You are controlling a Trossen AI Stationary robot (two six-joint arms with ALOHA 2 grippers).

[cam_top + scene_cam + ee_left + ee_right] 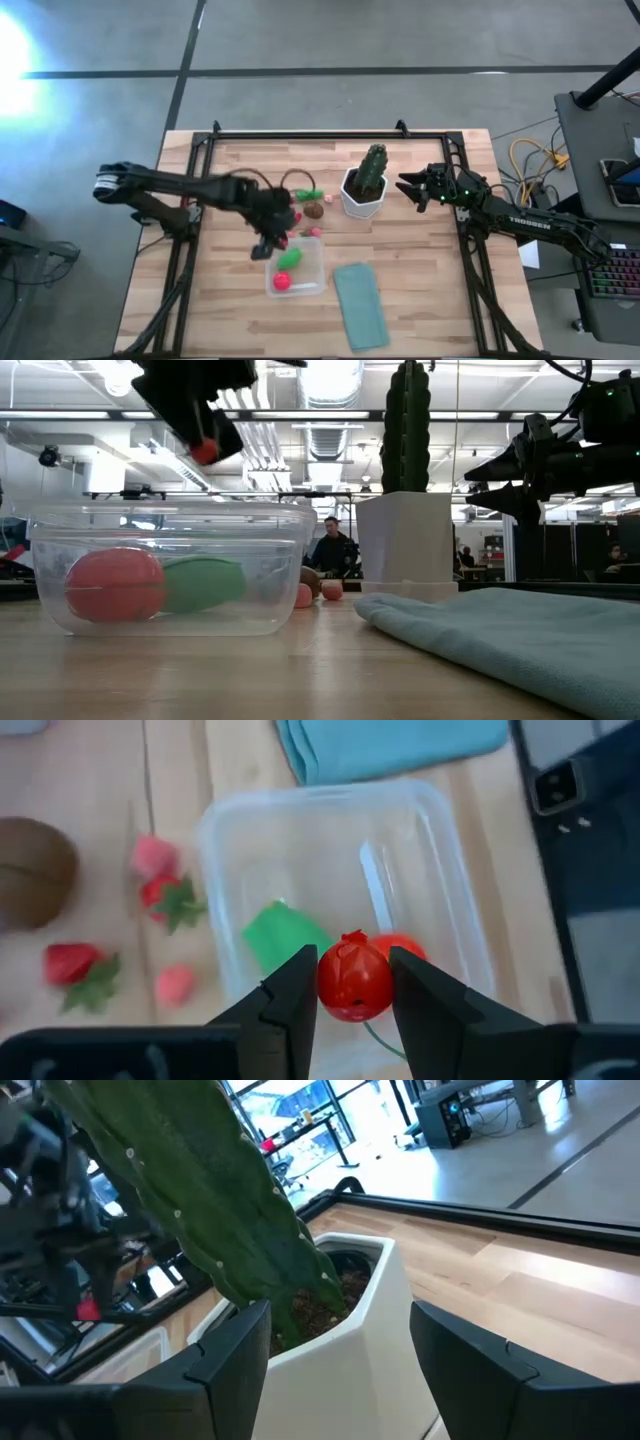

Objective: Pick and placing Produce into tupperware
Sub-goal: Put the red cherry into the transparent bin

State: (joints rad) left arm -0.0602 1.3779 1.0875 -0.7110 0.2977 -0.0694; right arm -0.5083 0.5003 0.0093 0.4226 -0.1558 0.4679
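The clear tupperware [310,272] sits near the table's middle and holds a red round piece [282,283] and a green piece [290,259]. My left gripper [270,241] hovers over its left-far part, shut on a small red piece [353,983]; the low view shows it raised well above the rim [205,450]. A brown round piece [314,210], a green piece [308,195] and tiny red and pink pieces [160,892] lie on the table beyond the container. My right gripper [415,188] is open, level, just right of the white pot [360,200], touching nothing. My left gripper pinches the small red piece [345,1005] between its two fingers [296,995], one on each side of it. The fingers come from above, pointing down. The piece is lifted clear and hangs over the open tupperware [440,870], with a thin green stem trailing below it.
The tall green cactus [373,168] in its white pot stands right of the loose produce; my right gripper's fingers [235,1350] frame the pot [345,1330]. A teal-green cloth [360,305] lies right of the container toward the near edge. Black frame rails run along the table's sides.
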